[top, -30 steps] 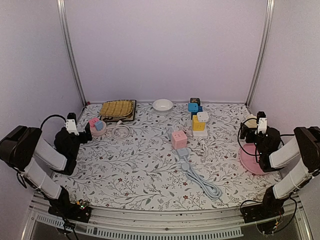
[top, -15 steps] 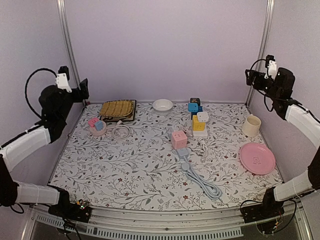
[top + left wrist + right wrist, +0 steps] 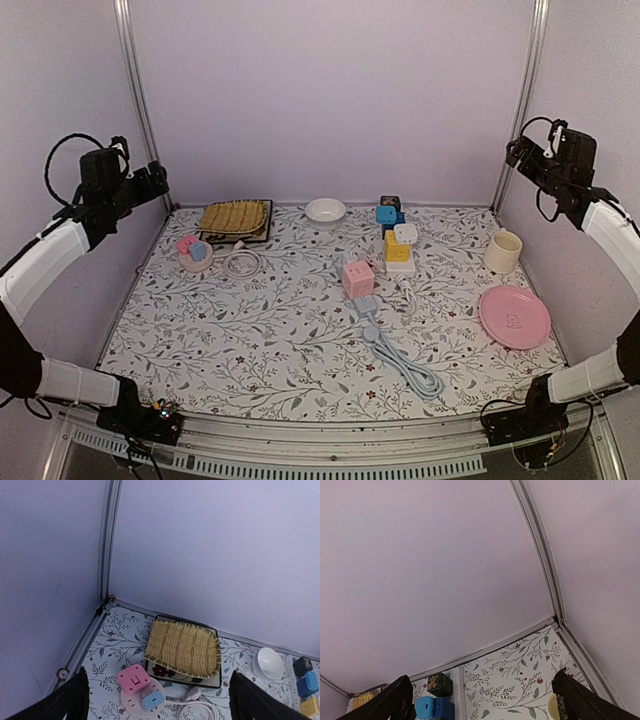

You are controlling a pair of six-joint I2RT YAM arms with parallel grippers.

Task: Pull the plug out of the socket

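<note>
A round pink dish [image 3: 189, 266] at back left holds a pink cube and a blue cube. The plug [image 3: 366, 303] sits against the pink socket [image 3: 358, 277] mid-surface. My left hand [image 3: 150, 182] and right hand [image 3: 520, 152] hang high, fingers wide apart, touching nothing.

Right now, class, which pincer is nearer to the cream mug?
Right. The right pincer hangs in the air above the cream mug; the left pincer is raised at the opposite side, across the whole table.
</note>
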